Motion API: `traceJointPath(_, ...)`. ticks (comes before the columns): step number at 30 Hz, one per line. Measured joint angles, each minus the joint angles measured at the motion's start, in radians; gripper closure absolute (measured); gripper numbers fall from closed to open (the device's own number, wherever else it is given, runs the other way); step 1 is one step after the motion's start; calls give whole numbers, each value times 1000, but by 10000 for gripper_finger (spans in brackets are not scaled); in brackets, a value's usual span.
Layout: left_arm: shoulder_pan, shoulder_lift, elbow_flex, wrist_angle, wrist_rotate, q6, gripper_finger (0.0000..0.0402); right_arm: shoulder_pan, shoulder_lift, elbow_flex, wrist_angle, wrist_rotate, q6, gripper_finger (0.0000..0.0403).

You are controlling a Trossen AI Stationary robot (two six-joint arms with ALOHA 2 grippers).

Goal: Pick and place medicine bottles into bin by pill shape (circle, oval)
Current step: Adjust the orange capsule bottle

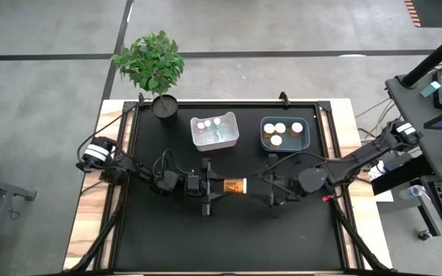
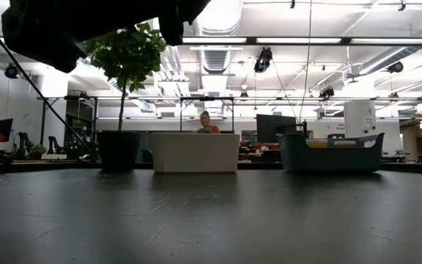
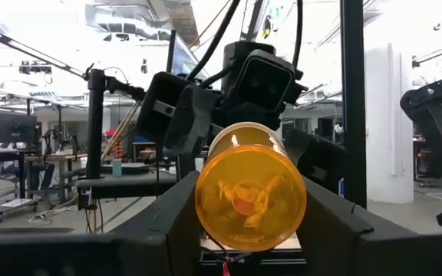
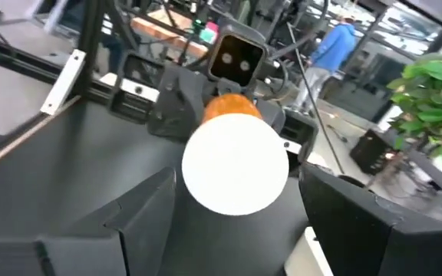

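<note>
Item: one amber medicine bottle (image 1: pixel 235 185), held lying on its side in the air above the middle of the black table (image 1: pixel 229 238), between the two arms. The left gripper (image 1: pixel 208 186) has its fingers closed on the bottle's amber base end; the left wrist view looks straight through the clear bottom (image 3: pixel 250 198) at the pills inside — likely the reason for this pose, since pill shape decides the bin. The right gripper (image 1: pixel 271 186) sits at the opposite end, where the white cap (image 4: pixel 235 169) faces its wrist camera between spread fingers; whether those fingers touch the bottle cannot be told. Sorted stock: the white bin (image 1: pixel 215 141) near the far edge at centre holds small whitish bottles; the dark blue bin (image 1: pixel 264 138) just to its right holds white-capped amber ones. A potted plant (image 1: pixel 152 65) stands at the far-left corner. A small red object (image 1: pixel 326 198) lies near the right edge.
</note>
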Motion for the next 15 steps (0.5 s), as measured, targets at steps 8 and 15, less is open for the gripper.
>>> traceJointPath(8, 1, 0, 0, -3, -14, 1, 243, 0, 41, 0, 48, 46, -17, 137)
traceJointPath(15, 2, 0, -3, -6, -28, 1, 242, 0, 45, 0, 70, 46, -23, 161)
